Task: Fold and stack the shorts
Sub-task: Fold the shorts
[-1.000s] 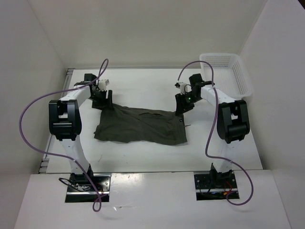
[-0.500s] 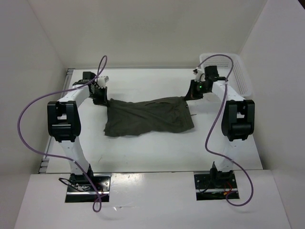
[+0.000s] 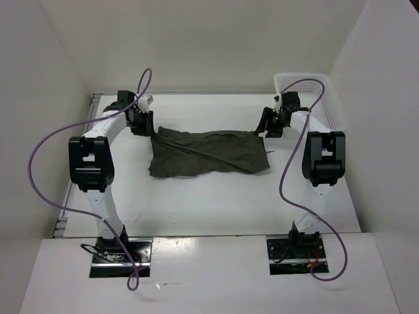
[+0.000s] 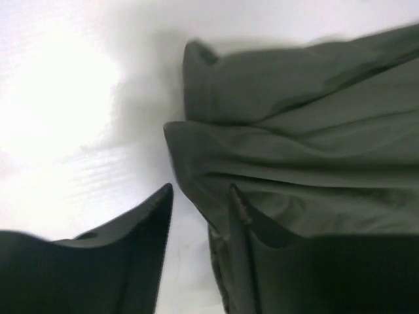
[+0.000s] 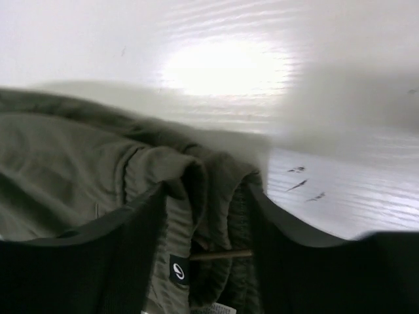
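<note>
Fig.: dark olive-green soft cloth shorts [image 3: 206,152], far-centre of white table [image 3: 196,196] | light, limp, wrinkled; hold at edge corners | R gripper [image 5: 206,190] open at bunched waistband | L gripper [image 4: 201,196] at opp. edge, can't tell if gripping

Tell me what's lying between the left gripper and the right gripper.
The shorts span that whole stretch, one end at the left gripper, the other at the right gripper, as the top external view shows.

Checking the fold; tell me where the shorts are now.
Top view: the shorts lie crumpled at the table's far middle, spanning from the left fingers to the right fingers, left of the white basket.
</note>
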`<state>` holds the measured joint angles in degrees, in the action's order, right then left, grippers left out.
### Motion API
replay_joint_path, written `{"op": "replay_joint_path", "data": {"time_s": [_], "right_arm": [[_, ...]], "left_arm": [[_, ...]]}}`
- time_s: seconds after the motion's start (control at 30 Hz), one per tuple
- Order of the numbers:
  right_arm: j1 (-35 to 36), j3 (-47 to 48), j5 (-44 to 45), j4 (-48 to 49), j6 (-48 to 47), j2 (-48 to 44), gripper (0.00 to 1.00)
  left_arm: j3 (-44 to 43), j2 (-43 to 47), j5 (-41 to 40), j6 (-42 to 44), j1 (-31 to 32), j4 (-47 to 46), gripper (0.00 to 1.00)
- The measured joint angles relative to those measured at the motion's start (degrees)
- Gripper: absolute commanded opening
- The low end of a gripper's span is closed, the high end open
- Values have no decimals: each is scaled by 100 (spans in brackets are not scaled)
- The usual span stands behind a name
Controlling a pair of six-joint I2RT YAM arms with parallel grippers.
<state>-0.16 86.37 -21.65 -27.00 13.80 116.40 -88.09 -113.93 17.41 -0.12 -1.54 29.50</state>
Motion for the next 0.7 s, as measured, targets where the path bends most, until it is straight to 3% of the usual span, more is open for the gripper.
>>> {"op": "replay_joint_path", "data": {"time_s": [0.03, 0.07, 0.27, 0.5, 0.63, 0.7], "right_arm": [[0, 33, 125, 0, -28, 0, 73], [0, 55, 221, 17, -87, -9, 73], [-37, -61, 400, 33, -743, -415, 73], [205, 251, 413, -166, -1631, -651, 70], [931, 522, 684, -184, -2149, -651, 74], [1401, 535, 870, -177, -2444, -632, 81]], "left_arm": [[-133, -42, -11, -15, 39, 4, 61], [-223, -63, -15, -15, 81, -7, 63], [-348, 87, 72, -11, 184, 216, 64], [1126, 1237, 109, -11, 317, 894, 64], [1801, 1252, 107, -9, 442, 1001, 67], [1926, 1174, 96, -11, 442, 1043, 68]]}}
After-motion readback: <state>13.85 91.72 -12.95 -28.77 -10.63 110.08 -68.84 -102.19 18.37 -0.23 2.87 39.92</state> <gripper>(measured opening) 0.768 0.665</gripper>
